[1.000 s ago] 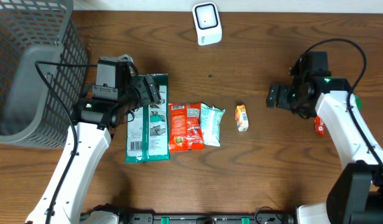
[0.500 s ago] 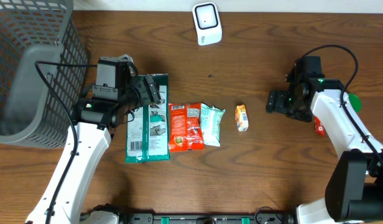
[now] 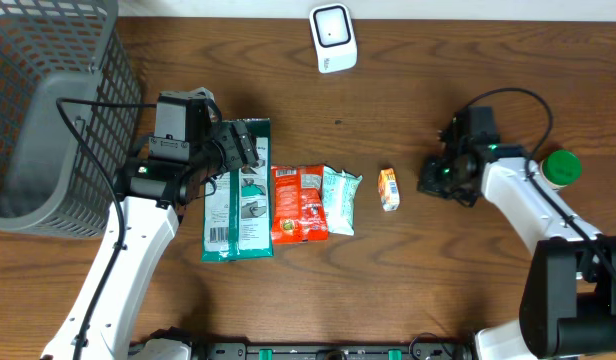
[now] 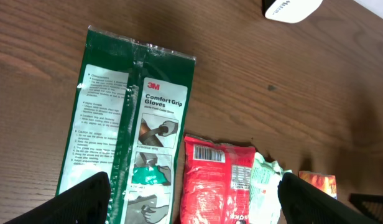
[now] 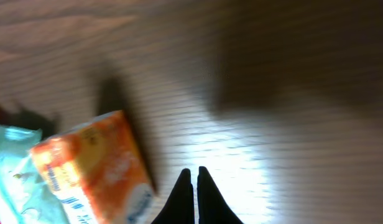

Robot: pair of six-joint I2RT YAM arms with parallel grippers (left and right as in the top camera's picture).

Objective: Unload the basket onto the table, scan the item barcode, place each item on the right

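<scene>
On the wooden table point(image 3: 438, 290), near the middle, you see the small orange packet point(image 3: 389, 188) lying flat, just right of a pale teal packet point(image 3: 340, 200) and not touching it. Your right gripper point(image 5: 193, 186) sits just beside the orange packet's right edge, jaws pressed together with nothing between them, tips over bare wood. Your left gripper point(image 3: 246, 150) hovers above the top of a green glove pack point(image 3: 236, 200), jaws spread wide, holding nothing. A red packet point(image 3: 298, 203) lies between the glove pack and the teal one. The white scanner point(image 3: 333, 38) stands at the far edge, well apart from both grippers
</scene>
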